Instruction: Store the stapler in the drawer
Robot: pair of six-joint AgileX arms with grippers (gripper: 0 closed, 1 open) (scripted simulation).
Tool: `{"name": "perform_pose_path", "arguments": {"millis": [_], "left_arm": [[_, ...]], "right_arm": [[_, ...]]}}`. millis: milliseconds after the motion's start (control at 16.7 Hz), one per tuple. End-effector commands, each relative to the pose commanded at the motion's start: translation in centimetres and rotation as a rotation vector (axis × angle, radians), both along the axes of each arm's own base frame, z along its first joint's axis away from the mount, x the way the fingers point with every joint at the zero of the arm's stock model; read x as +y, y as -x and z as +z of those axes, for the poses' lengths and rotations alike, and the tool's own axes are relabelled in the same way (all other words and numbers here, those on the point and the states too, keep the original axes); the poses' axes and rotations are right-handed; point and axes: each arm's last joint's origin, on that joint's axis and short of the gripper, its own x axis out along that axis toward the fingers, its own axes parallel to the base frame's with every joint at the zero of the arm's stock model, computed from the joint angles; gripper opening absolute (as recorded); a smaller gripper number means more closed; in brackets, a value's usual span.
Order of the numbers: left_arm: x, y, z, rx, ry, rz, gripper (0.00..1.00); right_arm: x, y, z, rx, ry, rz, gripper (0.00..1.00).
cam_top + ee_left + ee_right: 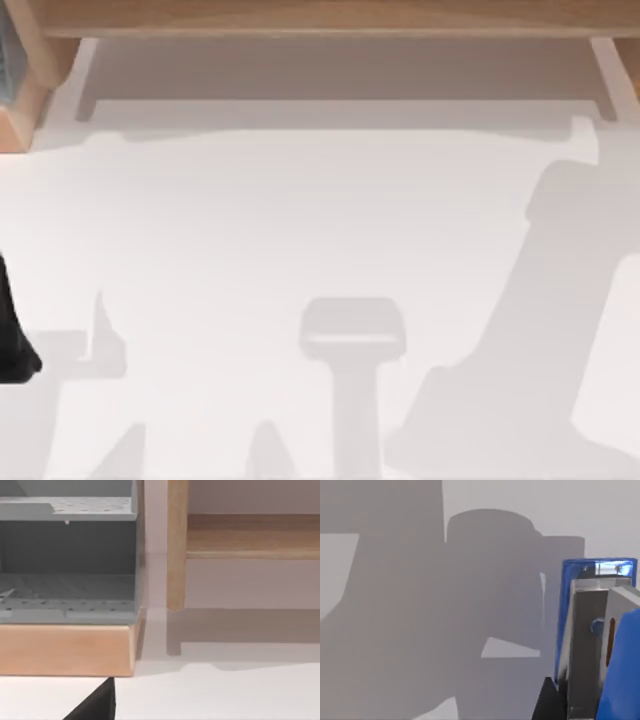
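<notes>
The bright blue plastic stapler with its silver metal strip [600,645] sits close against the right gripper's camera, grasp unconfirmed, while the grey, wood-based open shelf unit faces the left arm; a loose hold risks dropping it short of the drawer.

The top view looks straight down from above on the plain white tabletop [300,230], with the light wooden cabinet frame [330,18] running along its far edge. The left wrist view sits low and close, facing level into the grey perforated open shelves above a light wooden base, and it shares that wooden frame with the top view. The right wrist view hangs very near, angled down at the white surface, with the bright blue stapler with a silver metal strip [592,640] right against the lens.
</notes>
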Motion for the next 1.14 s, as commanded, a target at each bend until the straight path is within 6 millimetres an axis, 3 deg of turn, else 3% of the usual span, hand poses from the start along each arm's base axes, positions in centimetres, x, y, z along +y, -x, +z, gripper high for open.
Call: {"name": "perform_pose_path", "arguments": {"millis": [780, 1140], "left_arm": [[0.00, 0.00, 0.00, 0.000, 0.000, 0.000, 1.00], [0.00, 0.00, 0.00, 0.000, 0.000, 0.000, 1.00]], "right_arm": [[0.00, 0.00, 0.00, 0.000, 0.000, 0.000, 0.98], [0.00, 0.00, 0.00, 0.000, 0.000, 0.000, 1.00]]}}
